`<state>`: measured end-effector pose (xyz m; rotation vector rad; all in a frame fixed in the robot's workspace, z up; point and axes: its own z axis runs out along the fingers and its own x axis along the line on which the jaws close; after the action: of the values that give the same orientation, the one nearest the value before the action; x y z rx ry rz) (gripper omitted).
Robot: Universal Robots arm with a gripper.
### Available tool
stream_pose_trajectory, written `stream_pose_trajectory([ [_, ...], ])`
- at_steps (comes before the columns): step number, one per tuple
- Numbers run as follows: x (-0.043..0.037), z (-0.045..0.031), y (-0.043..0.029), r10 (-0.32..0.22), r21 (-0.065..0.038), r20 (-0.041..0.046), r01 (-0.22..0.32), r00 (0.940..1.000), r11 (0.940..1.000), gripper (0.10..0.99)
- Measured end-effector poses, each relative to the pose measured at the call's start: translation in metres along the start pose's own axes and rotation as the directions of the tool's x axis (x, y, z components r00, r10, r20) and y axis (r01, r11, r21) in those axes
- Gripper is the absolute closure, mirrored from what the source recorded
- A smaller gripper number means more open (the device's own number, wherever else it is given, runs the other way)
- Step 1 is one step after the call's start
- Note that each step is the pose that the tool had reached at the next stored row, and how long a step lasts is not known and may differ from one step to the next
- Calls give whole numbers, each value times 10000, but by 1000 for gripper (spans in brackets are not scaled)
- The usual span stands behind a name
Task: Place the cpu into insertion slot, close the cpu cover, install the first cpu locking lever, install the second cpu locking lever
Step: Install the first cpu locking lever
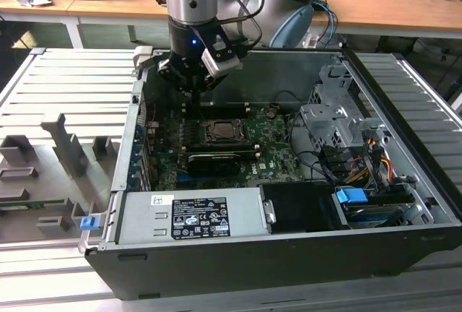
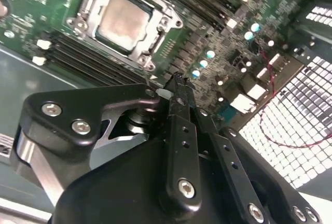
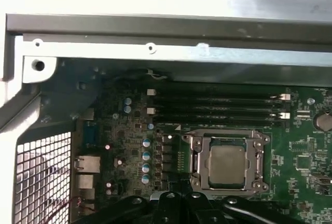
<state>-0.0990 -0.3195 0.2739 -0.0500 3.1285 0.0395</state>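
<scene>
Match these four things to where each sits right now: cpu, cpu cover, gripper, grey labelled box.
Things:
1. cpu
2. cpu cover
3. gripper
4. grey labelled box

Places:
A. along the case's near wall in the exterior view
B. grey square top showing through the frame's opening
C. over the green board, off to the chip's side
D. lying flat, framing the chip

Pairs: 1-B, 2-D, 3-C, 4-A
</scene>
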Motion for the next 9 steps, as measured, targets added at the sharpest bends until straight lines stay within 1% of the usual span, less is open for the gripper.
stream_pose_trajectory([
  [1,17,16,0,-3,0,0,3,10000,10000,980],
  [2,52,55,3,-10,0,0,10,10000,10000,980],
  [4,82,83,9,-15,-2,1,15,10000,10000,980],
  [5,106,100,30,-18,-1,-2,18,10000,10000,980],
  [6,126,118,70,-19,-2,-1,19,10000,10000,980],
  [9,144,139,135,-18,-3,0,18,10000,10000,980],
])
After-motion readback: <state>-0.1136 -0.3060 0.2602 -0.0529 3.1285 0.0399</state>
